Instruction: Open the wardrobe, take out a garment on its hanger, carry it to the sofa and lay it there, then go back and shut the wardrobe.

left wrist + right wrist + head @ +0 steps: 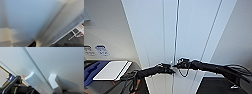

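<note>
White, flat and closed, the wardrobe (184,37) fills the wall ahead, a dark seam between its doors. Both grippers, left (170,69) and right (176,66), meet at its small handles (33,80); I cannot tell their fingers' state. A grey wall (106,27) flanks it.

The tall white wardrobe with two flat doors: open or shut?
Shut. The tall white wardrobe's two doors meet at a thin centre seam; nothing inside shows. Both grippers, left and right, sit at it.
</note>
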### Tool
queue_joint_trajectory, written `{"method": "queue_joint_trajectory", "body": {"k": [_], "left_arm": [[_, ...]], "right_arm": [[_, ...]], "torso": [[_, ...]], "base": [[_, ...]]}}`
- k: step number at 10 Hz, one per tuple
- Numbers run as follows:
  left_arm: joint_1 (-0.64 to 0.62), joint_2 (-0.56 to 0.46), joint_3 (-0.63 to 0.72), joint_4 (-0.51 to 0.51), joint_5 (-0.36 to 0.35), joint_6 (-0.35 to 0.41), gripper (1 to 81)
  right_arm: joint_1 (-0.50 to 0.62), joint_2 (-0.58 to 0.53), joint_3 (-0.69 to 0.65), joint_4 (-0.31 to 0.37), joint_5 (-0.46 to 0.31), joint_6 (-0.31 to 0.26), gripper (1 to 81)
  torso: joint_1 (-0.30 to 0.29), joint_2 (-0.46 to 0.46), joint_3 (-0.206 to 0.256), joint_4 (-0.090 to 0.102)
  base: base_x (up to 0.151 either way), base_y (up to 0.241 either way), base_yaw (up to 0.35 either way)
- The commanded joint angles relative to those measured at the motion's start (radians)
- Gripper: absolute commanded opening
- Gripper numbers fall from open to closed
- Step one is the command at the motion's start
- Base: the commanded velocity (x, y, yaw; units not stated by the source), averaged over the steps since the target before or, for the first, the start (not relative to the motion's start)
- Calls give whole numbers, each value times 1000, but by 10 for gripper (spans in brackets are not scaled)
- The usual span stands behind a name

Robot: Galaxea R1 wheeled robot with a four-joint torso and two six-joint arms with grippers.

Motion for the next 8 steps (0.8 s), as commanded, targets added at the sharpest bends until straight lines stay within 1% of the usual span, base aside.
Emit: {"method": "queue_joint_trajectory", "body": {"k": [1,3,4,5,6,8], "left_arm": [[-183,47,-15,31,-18,5,811],[-186,89,-17,31,-34,5,811],[-186,113,-3,29,-38,7,811],[-182,118,47,28,-38,0,811],[-176,105,126,29,-40,-2,811],[-160,52,285,26,-41,-5,811]], "right_arm": [[173,-1,30,0,9,-1,811],[158,-17,71,4,12,-1,811],[133,-39,125,6,38,0,811],[100,-54,177,9,64,0,811],[70,-60,216,9,80,0,811],[21,-60,283,4,118,-1,811]], "torso": [[0,0,0,0],[0,0,0,0],[0,0,0,0],[0,0,0,0],[0,0,0,0],[0,0,0,0]], "base": [[0,0,0],[0,0,0],[0,0,0],[0,0,0],[0,0,0],[0,0,0]]}}
